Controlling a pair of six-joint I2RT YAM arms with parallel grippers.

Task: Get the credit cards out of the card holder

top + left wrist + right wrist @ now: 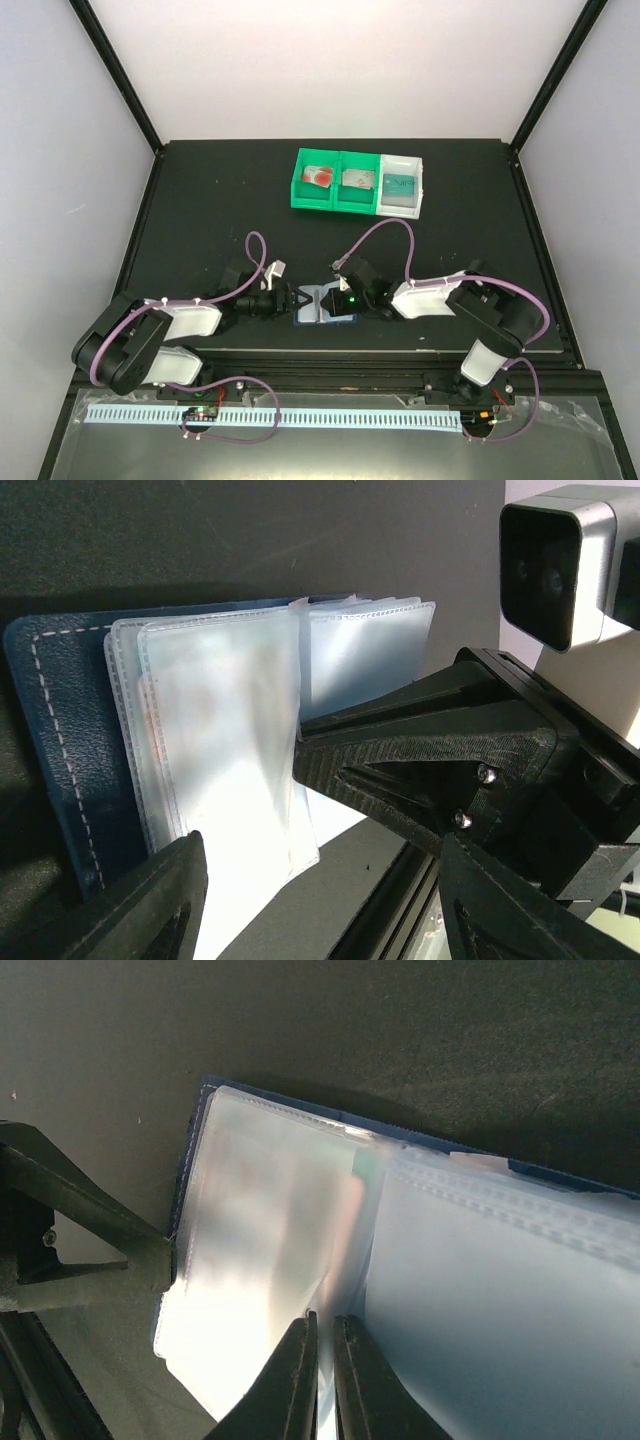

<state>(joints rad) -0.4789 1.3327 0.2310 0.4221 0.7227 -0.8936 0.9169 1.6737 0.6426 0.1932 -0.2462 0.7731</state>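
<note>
At the near edge of the table (200,220) the holder (60,750) lay open between the two claws. The left claw (288,300) was spread wide and gripped nothing, with one finger touching the holder's navy edge. The right claw (325,1322) was clenched almost to a slit on the clear pockets (230,730) near the fold, apparently pinching a leaf. Far back, the red-circled card (320,178) and grey card (357,180) lay in the green tray (315,206), and the teal card (400,186) lay in the white tray (420,180) beside it. The job therefore looked nearly done, and the step in hand seemed to be a search of the pockets. The next move called for lifting that leaf gently while the left claw pinned the cover. Only the right wrist view showed a faint greenish and pink tinge under the film by the fold, perhaps a card but too blurred to tell. Only the top view showed the trays.
</note>
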